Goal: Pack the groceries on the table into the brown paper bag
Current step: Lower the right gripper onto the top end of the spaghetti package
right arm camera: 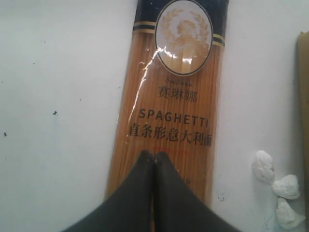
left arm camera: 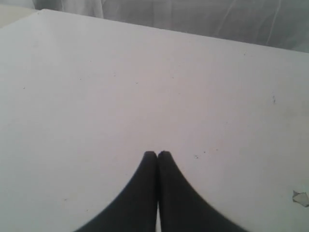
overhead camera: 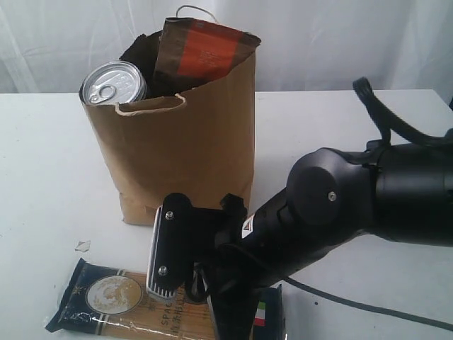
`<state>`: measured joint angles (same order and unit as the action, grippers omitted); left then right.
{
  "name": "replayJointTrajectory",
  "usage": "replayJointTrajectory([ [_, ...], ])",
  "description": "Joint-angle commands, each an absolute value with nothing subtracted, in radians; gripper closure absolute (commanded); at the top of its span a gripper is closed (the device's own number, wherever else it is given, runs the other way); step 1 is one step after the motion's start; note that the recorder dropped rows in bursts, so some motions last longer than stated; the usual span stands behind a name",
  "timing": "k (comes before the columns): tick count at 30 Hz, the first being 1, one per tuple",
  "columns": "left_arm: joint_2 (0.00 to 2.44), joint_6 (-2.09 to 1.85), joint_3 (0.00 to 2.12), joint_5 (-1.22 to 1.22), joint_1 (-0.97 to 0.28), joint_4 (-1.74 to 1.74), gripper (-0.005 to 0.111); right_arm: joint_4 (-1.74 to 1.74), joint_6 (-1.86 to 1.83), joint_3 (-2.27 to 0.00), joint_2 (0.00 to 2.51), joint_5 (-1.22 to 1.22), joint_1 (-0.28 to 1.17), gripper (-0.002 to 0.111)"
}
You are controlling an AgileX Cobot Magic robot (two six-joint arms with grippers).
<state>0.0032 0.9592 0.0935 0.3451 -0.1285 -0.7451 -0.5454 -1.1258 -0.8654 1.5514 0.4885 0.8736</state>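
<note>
The brown paper bag (overhead camera: pixel 187 142) stands upright in the middle of the white table (overhead camera: pixel 42 177). A tin can with a silver pull-tab lid (overhead camera: pixel 113 83) and an orange-labelled brown pouch (overhead camera: pixel 205 49) stick out of its top. In front of the bag the long spaghetti pack (overhead camera: pixel 120 304) (right arm camera: pixel 171 111) lies flat on the table. My right gripper (right arm camera: pixel 154 155) is shut with nothing between its fingers, tips over the pack's lower half; whether they touch it I cannot tell. My left gripper (left arm camera: pixel 157 154) is shut over bare tabletop. The other groceries are out of view.
My bulky black right arm (overhead camera: pixel 340 205) reaches across the front right, trailing a cable (overhead camera: pixel 368 306). A small torn scrap (overhead camera: pixel 83 246) (left arm camera: pixel 300 198) lies left of the bag. White crumpled bits (right arm camera: pixel 275 181) lie beside the pack. A white curtain hangs behind.
</note>
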Motion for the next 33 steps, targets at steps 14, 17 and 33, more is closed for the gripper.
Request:
replayJointTrajectory([
  [14, 0.0, 0.969, 0.06, 0.308, -0.13, -0.597, 0.107, -0.553, -1.119, -0.87, 1.549, 0.482, 0.876, 0.108],
  [17, 0.0, 0.969, 0.032, 0.308, -0.13, -0.462, 0.107, -0.553, -1.119, -0.87, 1.549, 0.452, 0.876, 0.108],
  [33, 0.0, 0.965, 0.0, 0.3, -0.13, -0.359, 0.107, -0.636, -1.126, -0.887, 1.563, 0.414, 0.876, 0.074],
])
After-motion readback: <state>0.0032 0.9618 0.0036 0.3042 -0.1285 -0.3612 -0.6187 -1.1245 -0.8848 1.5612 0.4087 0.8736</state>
